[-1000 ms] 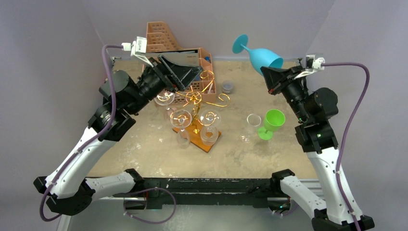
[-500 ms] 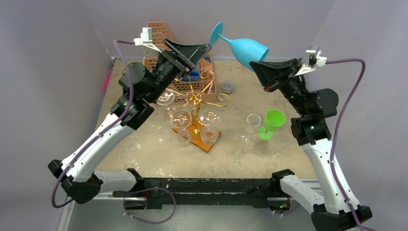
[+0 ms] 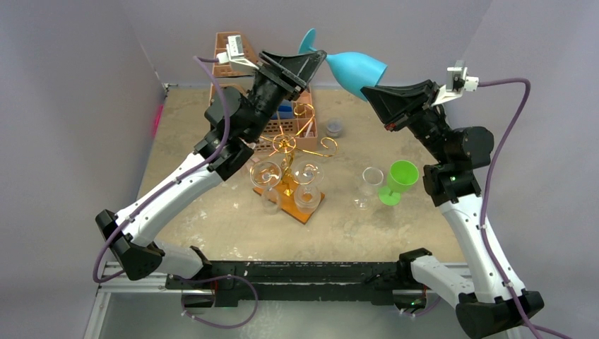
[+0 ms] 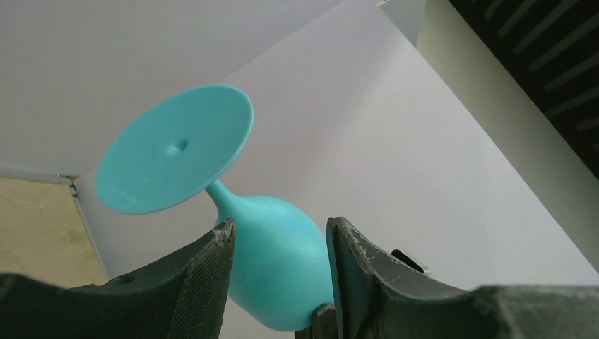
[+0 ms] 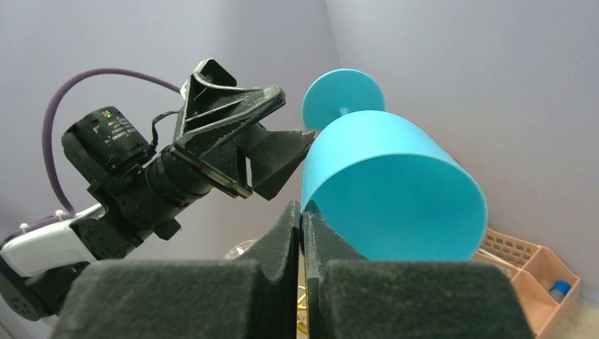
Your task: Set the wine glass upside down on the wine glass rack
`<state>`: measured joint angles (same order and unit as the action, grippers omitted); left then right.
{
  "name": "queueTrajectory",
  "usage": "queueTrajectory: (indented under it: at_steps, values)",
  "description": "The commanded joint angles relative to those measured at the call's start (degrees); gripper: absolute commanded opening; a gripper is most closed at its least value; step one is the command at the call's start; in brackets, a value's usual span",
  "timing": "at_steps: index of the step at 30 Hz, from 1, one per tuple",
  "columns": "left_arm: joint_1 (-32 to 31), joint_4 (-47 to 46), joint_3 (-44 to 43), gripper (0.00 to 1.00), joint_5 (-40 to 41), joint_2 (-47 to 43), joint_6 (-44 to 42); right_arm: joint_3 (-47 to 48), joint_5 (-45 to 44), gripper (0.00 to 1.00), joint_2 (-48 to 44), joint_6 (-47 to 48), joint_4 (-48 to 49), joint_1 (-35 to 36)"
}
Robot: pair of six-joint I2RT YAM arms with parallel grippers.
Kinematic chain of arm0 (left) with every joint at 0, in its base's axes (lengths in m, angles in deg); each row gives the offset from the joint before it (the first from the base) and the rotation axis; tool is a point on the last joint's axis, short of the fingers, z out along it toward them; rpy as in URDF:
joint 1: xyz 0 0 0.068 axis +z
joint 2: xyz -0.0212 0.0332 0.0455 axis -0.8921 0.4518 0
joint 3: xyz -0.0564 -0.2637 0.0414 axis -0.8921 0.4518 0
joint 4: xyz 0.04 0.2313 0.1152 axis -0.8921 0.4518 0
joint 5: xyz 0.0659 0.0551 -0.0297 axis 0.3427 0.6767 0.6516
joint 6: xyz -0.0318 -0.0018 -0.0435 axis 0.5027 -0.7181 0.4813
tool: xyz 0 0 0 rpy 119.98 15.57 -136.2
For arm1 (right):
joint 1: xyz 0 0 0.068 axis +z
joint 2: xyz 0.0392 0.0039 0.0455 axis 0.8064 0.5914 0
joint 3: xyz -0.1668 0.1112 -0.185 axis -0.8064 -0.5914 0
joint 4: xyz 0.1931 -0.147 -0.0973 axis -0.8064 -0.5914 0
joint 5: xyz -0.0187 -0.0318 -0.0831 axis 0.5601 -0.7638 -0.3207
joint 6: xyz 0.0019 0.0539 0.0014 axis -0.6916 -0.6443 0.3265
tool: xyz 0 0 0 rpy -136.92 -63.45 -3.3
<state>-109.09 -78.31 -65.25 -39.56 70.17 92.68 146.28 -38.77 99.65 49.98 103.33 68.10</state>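
Note:
The blue wine glass (image 3: pixel 357 67) hangs in the air above the back of the table, lying almost level with its foot (image 4: pixel 176 148) to the left. My right gripper (image 3: pixel 369 92) is shut on the rim of its bowl (image 5: pixel 388 191), one finger inside and one outside. My left gripper (image 3: pixel 318 62) straddles the narrow end of the bowl (image 4: pixel 275 268) near the stem, both fingers still closing in on its sides. The wine glass rack (image 3: pixel 286 145), gold wire on a wooden base (image 3: pixel 305 206), stands below with clear glasses (image 3: pixel 266 171) hanging on it.
A peach perforated organizer (image 3: pixel 311 131) sits behind the rack. A small grey cup (image 3: pixel 334 127) is to its right. A green wine glass (image 3: pixel 399 180) and a clear glass (image 3: pixel 371 180) stand upright at mid right. Purple walls close in on three sides.
The left arm rose and swung right to the blue glass, and its jaws narrowed around the bowl. The right arm carried the glass left and tilted it closer to level.

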Motion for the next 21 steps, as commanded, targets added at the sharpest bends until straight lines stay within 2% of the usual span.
queueTrajectory:
  at_steps: [1, 3, 5, 7, 11, 17, 21]
  values:
    - [-0.6, -5.0, -1.9, 0.48, 5.8, -0.2, -2.5, 0.9, 0.4, 0.0, 0.5, -3.3, 7.7, 0.0]
    - [-0.6, -4.8, -2.1, 0.47, 6.9, 0.1, -3.0, 0.9, 0.4, 0.0, 0.8, -4.2, 9.0, 0.0]
    - [-0.7, -3.6, -3.0, 0.39, 7.5, 0.7, -3.1, 0.7, 0.6, 0.0, 1.2, -4.9, 9.9, 0.0]
    - [-0.8, -2.4, -4.6, 0.38, 7.0, 1.8, -3.2, 0.7, 1.0, 0.0, 1.4, -5.2, 10.6, 0.0]
    - [-0.7, -2.5, -6.4, 0.37, 5.9, 3.5, -3.5, 0.3, 1.7, 0.0, 1.5, -4.8, 11.1, 0.0]
    - [-0.9, -0.4, -6.9, 0.37, 8.6, 4.3, -2.2, 0.0, 2.5, 0.0, 2.2, -5.7, 13.3, 0.0]
    - [-1.2, 0.6, -7.1, 0.41, 10.4, 4.7, -3.2, -0.2, 1.9, 0.0, 2.4, -5.5, 13.6, 0.0]
